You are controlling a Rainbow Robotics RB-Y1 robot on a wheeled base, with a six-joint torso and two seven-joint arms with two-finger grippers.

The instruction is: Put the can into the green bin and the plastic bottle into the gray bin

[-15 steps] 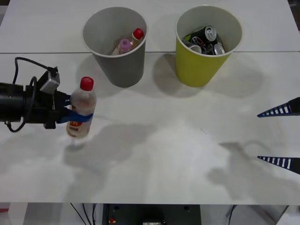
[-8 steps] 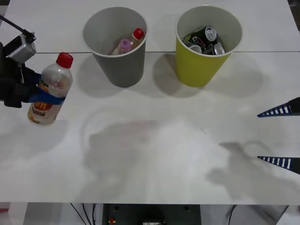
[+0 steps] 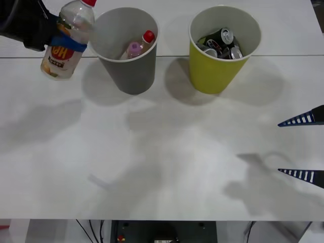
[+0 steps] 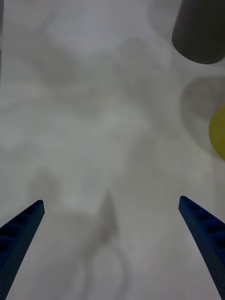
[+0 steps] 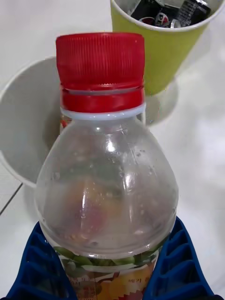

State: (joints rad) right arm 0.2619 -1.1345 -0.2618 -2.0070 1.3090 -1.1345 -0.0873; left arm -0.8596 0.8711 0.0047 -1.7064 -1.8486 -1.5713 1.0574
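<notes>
The plastic bottle [image 3: 67, 41] hangs in the air at the upper left of the front view, tilted with its red cap toward the top edge and its orange-red and white label facing down and outward. The left gripper [image 3: 63, 41] grasps it around the middle, across the label; in the left wrist view the blue ribbed fingers [image 5: 176, 262] hug both sides of the clear body under the red cap [image 5: 100, 65]. The bottle sits just beside the rim of the gray bin [image 3: 130, 71], on its left in the frame, not yet over the opening.

Inside the gray bin lie a bottle with a pink-purple cap [image 3: 134, 49] and a red-capped bottle [image 3: 147, 38], which reaches close to the rim. To the right stands the green bin [image 3: 217, 71], holding several dark cans [image 3: 223, 43]. The right gripper [image 3: 304, 147] waits at the right edge of the frame with its fingers spread wide above the white table [image 3: 167, 152].

The main risk, as I judge it, is a release too soon: with the bottle beside the rim instead of over the mouth, it would strike the edge or fall outside onto the table. A sideways move held too low could knock the bottle's base against the rim and tip the light bin. The bottles already inside may also make the new one bounce or lodge high.
</notes>
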